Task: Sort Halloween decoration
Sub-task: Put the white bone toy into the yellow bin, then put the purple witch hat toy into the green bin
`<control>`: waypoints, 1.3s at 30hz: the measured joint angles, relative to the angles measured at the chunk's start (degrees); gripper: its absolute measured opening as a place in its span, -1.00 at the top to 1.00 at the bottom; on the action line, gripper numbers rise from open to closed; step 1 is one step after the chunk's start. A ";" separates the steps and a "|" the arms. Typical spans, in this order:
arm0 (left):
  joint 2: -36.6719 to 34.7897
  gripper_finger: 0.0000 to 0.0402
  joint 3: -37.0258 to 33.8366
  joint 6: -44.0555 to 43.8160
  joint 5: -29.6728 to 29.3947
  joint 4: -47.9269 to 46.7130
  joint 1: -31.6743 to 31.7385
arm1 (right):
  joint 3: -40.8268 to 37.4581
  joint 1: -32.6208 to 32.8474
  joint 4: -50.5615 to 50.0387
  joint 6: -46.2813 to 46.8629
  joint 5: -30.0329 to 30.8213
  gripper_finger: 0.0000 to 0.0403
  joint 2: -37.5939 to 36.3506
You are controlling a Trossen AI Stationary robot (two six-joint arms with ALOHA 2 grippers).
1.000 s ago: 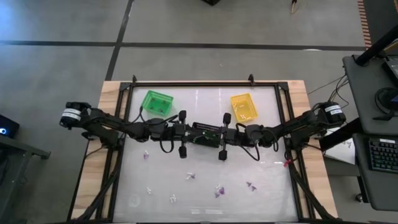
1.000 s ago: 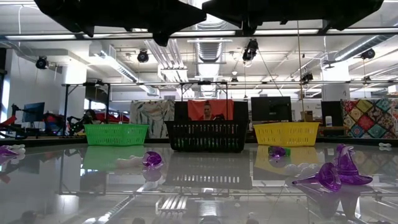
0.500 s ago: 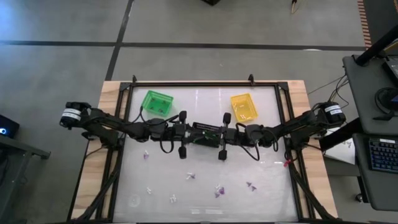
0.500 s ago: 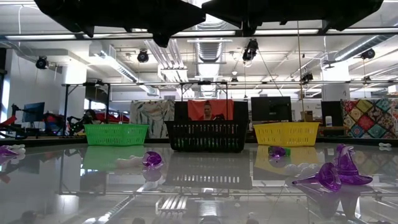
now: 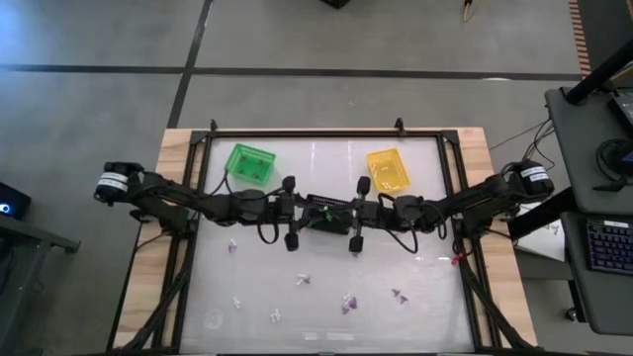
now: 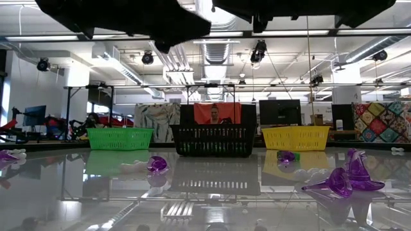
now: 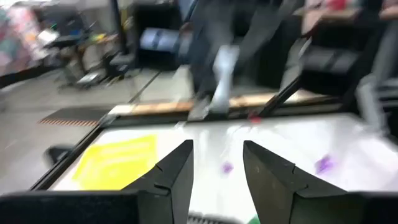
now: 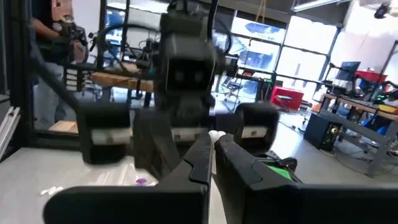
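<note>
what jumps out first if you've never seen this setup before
Two dark arms meet nose to nose over the middle of the white table, the left gripper facing the right gripper above a black basket. Behind them sit a green basket and a yellow basket. Tiny purple and white trinkets scatter across the near half.

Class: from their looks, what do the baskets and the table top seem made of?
Green basket, black basket, yellow basket: probably moulded plastic, judging by the saturated colour and slotted lattice walls. Table top: glossy and mirror-like, reflecting the baskets; whether glass, acrylic or laminate is unclear.
</note>
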 joint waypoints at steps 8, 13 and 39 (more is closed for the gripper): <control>-5.75 0.39 0.02 -3.72 -5.00 -17.95 0.07 | 0.00 -1.79 -24.58 10.26 22.49 0.96 -9.65; -10.75 0.39 0.02 -6.22 -5.07 -24.49 0.07 | 0.02 -8.40 -56.11 38.81 29.44 0.96 -15.52; -15.36 0.39 0.02 -7.99 -5.14 -29.26 0.07 | -0.90 -17.90 -80.16 62.97 23.32 0.44 -12.02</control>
